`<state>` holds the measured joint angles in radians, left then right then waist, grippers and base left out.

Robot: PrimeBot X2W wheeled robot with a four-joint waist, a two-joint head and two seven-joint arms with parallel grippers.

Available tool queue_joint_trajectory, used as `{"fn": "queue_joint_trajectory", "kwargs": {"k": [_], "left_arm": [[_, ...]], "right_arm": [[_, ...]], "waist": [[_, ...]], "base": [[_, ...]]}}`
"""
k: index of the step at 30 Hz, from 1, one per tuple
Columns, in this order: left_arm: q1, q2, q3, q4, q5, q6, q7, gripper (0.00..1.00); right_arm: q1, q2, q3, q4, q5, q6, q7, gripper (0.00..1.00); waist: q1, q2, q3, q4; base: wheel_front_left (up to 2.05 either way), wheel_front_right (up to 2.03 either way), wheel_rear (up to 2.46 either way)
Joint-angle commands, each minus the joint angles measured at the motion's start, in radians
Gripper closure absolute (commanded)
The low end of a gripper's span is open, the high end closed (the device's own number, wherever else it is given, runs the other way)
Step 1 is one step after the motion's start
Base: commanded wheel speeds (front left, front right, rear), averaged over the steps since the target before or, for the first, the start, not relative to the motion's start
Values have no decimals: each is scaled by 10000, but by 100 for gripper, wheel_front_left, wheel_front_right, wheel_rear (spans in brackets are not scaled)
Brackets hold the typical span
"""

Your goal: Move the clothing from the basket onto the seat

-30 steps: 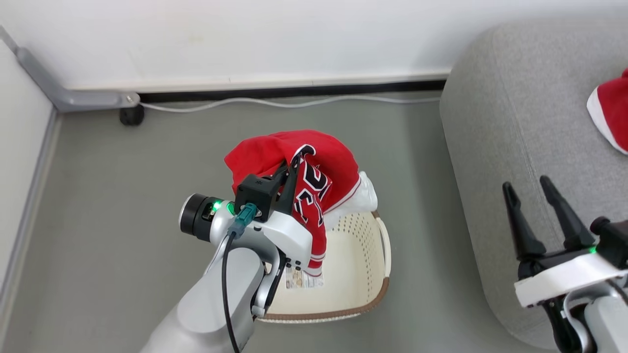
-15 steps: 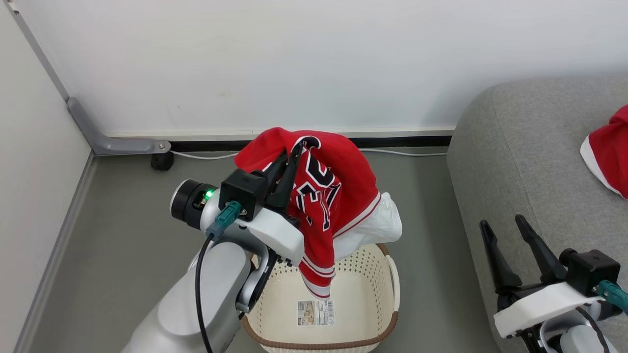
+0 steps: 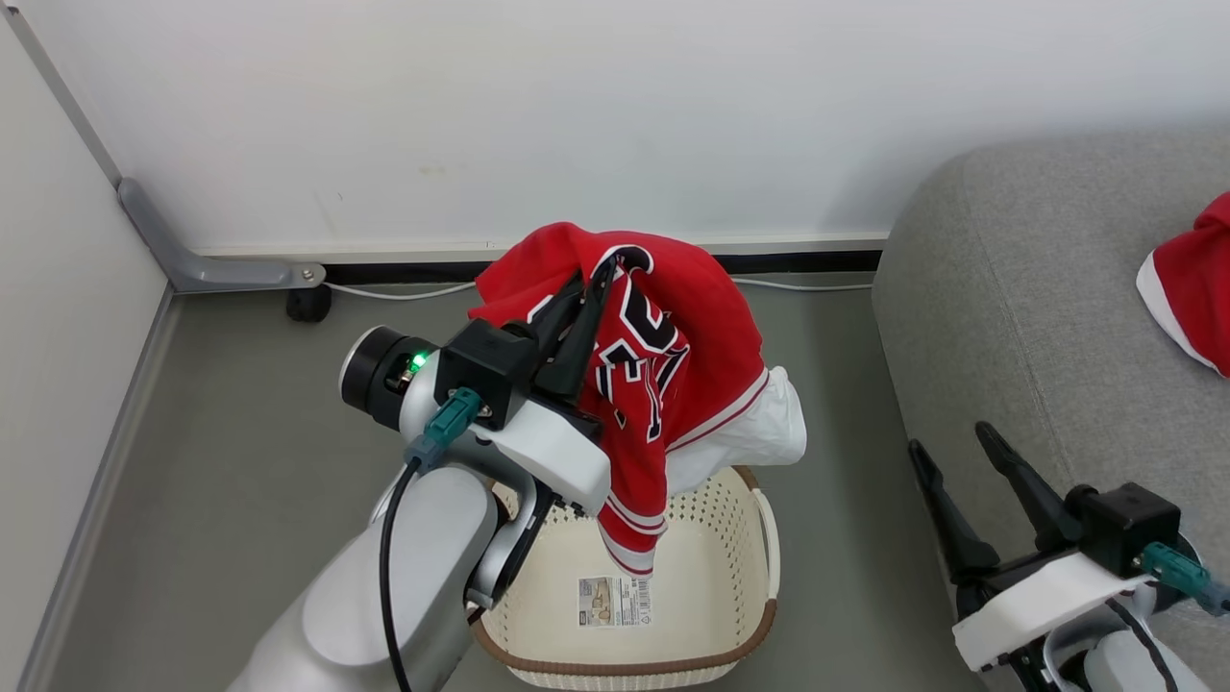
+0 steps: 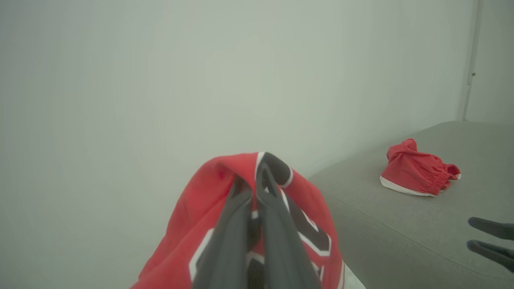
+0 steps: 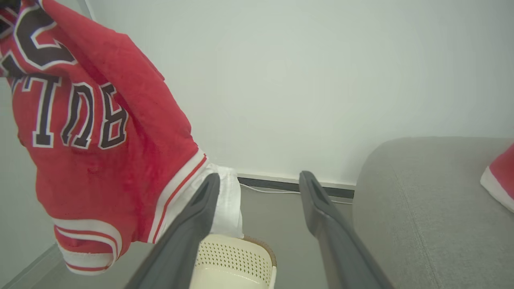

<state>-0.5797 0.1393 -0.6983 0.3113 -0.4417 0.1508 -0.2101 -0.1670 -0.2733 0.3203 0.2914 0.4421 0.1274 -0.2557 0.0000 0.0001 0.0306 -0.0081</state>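
two dark fingers of the left gripper [image 3: 591, 279] are pressed tight together, pinching a bunched fold of the red jersey [image 3: 673, 327] near its top. the left wrist view shows the cloth draped over both fingertips. the jersey hangs free from that pinch, its striped hem dangling over the opening of the basket [image 3: 625, 667], with its navy white-edged lettering turned toward the right arm. the basket stands on the grey floor [image 3: 240, 404] directly below, a label sticker [image 3: 615, 603] on its inner bottom. at lower right the right gripper [image 3: 949, 440] is spread wide and holds nothing, its fingers set apart beside the rounded edge of the seat [image 3: 1019, 288]. farther right on the seat lies the plain red garment [image 3: 1192, 279] with white trim, well apart from both grippers. beyond, a white cable [image 3: 404, 291] runs along the foot of the wall [image 3: 577, 115].
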Motion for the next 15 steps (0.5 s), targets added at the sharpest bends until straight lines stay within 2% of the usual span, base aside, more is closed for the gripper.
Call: {"fn": "queue_joint_trajectory", "kwargs": {"k": [1, 6, 15], "left_arm": [[-398, 131, 307, -364, 1, 54, -26, 100], [-380, 82, 156, -506, 14, 14, 3, 100], [-460, -162, -175, -660, 10, -112, -30, 100]], "right_arm": [[-554, -447, 506, -320, 225, 33, -61, 0], [-1333, -1267, 1681, -512, 656, 33, -61, 0], [-3512, -2961, 5079, -464, 1562, 33, -61, 0]], "waist": [[0, -1, 36, -9], [0, -1, 76, 24], [0, -1, 179, 263]], "base": [[0, 0, 0], [0, 0, 0], [0, 0, 0]]}}
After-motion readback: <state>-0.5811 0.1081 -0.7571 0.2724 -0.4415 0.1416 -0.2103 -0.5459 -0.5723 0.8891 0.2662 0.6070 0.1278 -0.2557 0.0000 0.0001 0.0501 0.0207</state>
